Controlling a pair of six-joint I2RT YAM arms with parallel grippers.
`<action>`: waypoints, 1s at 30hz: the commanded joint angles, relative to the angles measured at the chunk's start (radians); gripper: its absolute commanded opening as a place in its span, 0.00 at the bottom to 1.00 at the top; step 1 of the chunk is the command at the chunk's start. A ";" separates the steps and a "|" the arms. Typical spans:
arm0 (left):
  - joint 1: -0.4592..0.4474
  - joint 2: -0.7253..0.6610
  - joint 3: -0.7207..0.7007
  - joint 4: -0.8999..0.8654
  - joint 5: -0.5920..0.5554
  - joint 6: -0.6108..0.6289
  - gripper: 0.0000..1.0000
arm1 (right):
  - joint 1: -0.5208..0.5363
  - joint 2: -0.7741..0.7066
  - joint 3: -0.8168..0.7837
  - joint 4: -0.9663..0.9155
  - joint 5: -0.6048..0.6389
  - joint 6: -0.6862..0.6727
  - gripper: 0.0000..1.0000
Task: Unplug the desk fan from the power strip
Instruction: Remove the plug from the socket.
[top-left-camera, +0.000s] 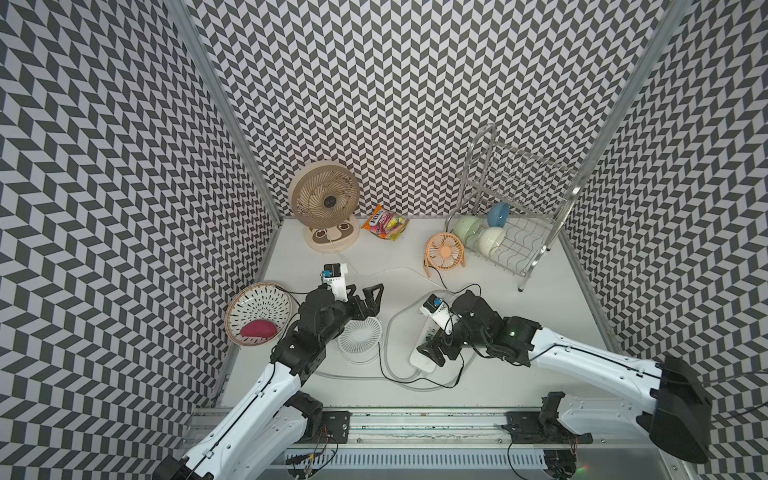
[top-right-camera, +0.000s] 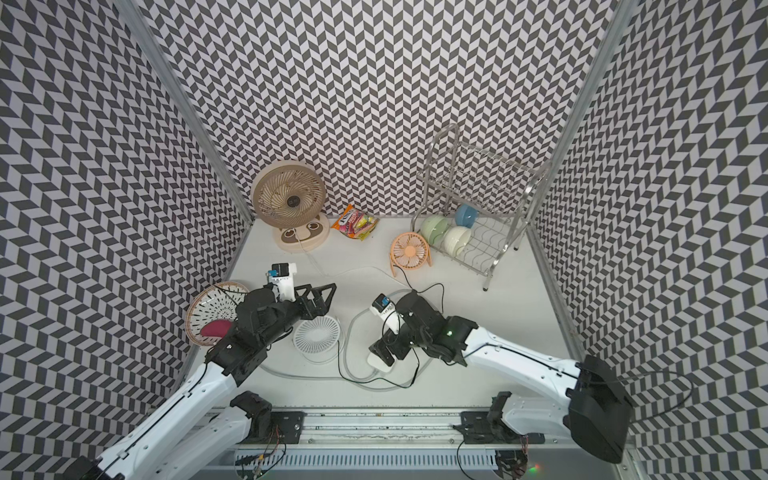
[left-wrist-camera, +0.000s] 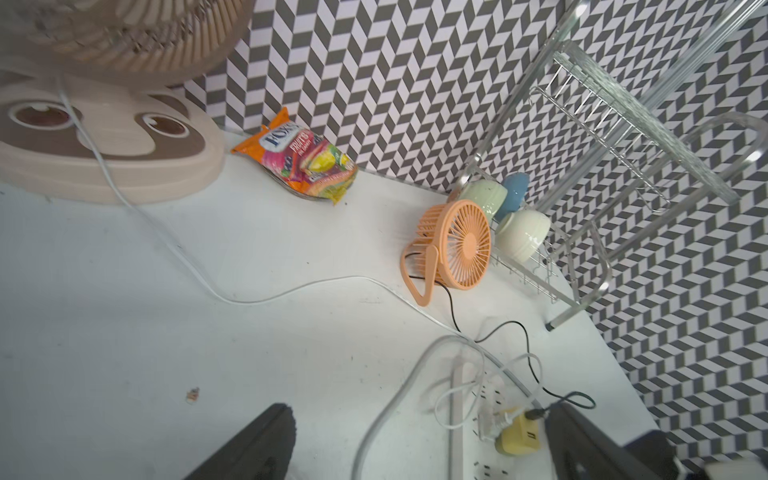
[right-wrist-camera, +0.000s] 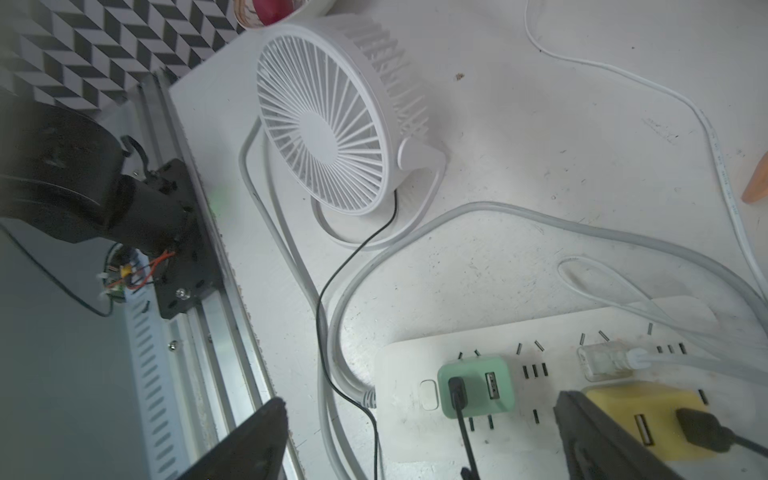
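The open right claw (right-wrist-camera: 419, 440) hangs over the power strip (right-wrist-camera: 409, 359), whose length runs finger to finger, green adapter (right-wrist-camera: 476, 384) between them; the open left claw (left-wrist-camera: 419, 453) is farther.

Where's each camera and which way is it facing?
Top views: overhead, looking down on the white tabletop; left arm, right arm show.
Left wrist: on that arm, faces the back wall and round orange plastic fan; open left pincer shows.
Right wrist: on that arm, looks down on the long white power strip; open right pincer shows.
Shared: both wrist views catch the square yellow plug adapter.
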 joint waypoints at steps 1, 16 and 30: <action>-0.009 -0.038 -0.033 -0.042 0.112 -0.080 1.00 | 0.011 0.057 0.040 -0.028 0.066 -0.050 1.00; -0.085 -0.063 -0.161 0.012 0.106 -0.232 0.93 | 0.056 0.178 0.160 -0.160 0.147 0.310 0.84; -0.156 -0.035 -0.028 0.074 0.124 -0.041 0.94 | 0.058 0.261 0.293 -0.337 0.263 0.850 0.87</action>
